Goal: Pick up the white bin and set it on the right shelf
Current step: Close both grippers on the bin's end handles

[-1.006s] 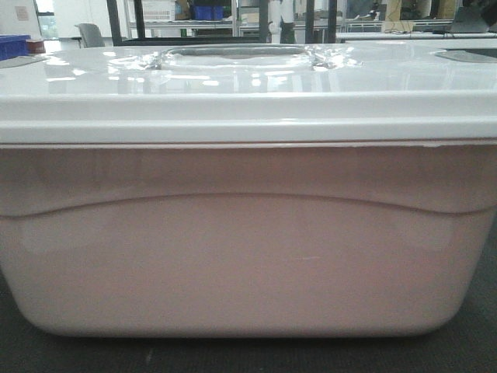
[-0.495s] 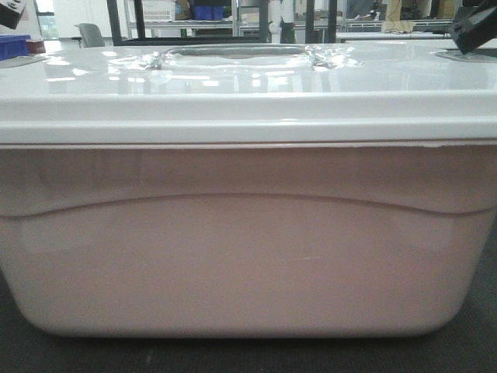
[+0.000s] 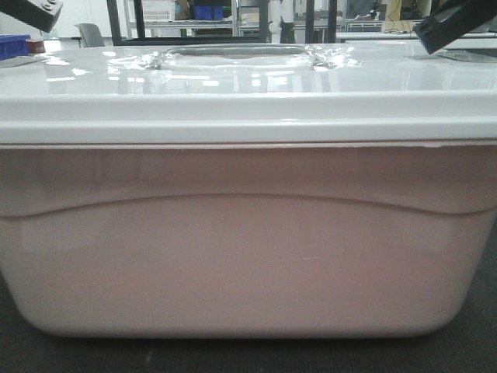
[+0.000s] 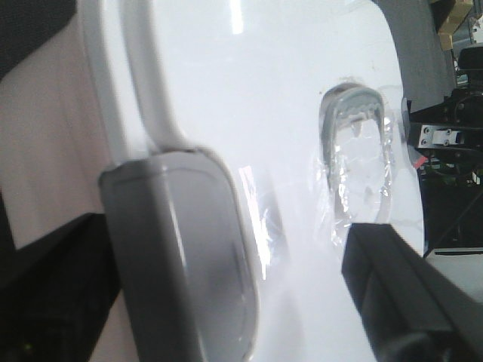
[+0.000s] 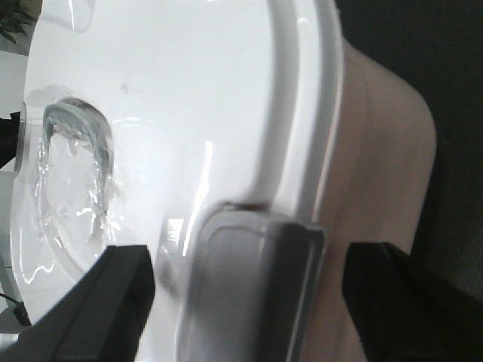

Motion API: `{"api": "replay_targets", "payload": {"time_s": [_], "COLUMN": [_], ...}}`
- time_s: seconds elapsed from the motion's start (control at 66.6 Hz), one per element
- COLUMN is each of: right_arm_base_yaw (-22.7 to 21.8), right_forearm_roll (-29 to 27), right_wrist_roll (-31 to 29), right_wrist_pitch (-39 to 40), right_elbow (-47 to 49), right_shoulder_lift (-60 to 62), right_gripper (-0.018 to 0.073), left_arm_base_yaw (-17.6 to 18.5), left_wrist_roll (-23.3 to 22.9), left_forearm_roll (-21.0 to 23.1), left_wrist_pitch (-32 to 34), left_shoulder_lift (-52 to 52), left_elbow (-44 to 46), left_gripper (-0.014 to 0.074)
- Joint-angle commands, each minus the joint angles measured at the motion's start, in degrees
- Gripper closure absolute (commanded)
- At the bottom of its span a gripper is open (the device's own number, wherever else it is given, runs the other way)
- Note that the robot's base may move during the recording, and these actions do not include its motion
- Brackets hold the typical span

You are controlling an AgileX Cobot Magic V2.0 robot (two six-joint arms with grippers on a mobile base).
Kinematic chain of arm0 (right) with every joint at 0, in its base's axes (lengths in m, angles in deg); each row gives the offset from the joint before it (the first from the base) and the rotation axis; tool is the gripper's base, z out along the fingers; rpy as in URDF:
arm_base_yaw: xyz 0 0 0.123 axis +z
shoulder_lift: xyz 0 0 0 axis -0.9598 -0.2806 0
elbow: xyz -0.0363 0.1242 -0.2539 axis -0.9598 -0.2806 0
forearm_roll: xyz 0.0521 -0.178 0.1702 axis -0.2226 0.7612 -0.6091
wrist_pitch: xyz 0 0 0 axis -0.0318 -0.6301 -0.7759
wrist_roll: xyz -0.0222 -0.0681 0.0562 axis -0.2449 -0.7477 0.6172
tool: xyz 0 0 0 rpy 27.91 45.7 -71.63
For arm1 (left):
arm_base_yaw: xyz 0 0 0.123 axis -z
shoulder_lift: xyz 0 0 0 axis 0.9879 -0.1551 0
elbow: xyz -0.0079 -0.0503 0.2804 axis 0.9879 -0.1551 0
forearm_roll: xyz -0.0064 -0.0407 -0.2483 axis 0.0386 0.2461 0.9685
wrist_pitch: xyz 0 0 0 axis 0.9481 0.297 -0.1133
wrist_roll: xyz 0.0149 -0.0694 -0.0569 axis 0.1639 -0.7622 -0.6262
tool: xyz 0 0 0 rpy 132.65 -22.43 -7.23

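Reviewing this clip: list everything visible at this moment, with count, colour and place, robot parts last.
white bin: one, pale pinkish-white tub, fills the front view, on a dark surface
lid: one, glossy white, closed on the bin
recessed handle: one, centre of the lid
latches: two, grey, one at each end of the lid
blue bins: at least two, blue, far left edge and background
chair: one, grey, background left
left gripper: black, above the lid's left end; opening unclear
right gripper: black, open, fingers either side of the right-end latch
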Motion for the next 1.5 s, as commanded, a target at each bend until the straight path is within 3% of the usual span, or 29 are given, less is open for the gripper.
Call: {"api": "replay_targets", "payload": {"time_s": [0.0, 0.42, 0.646, 1.486], "right_arm_base_yaw": [0.25, 1.36, 1.36, 1.37], "right_forearm_roll": [-4.63, -6.11, -6.11, -3.43], "right_wrist_roll": [-0.47, 0.1, 0.1, 2.18], "right_wrist_pitch": [-8.19, -8.19, -8.19, -8.19], "right_elbow": [1.09, 1.09, 1.09, 1.09], "right_shoulder_lift": [1.47, 1.47, 1.47, 4.23], "right_gripper": [-0.0051, -0.0051, -0.0051, -0.0051], "left_arm_base_yaw": [0.42, 0.42, 0.42, 0.42], "left_wrist_roll": [-0.28, -0.28, -0.68, -0.68], "left_forearm_roll": [5.34, 6.35, 2.01, 4.99], "left_wrist_pitch": [-2.86, -3.38, -4.98, -4.38], "left_shoulder_lift": [1.47, 1.47, 1.47, 1.47], "left_elbow": [1.22, 1.22, 1.22, 1.22], "left_gripper": [0.0123, 0.0125, 0.0125, 0.0125]}}
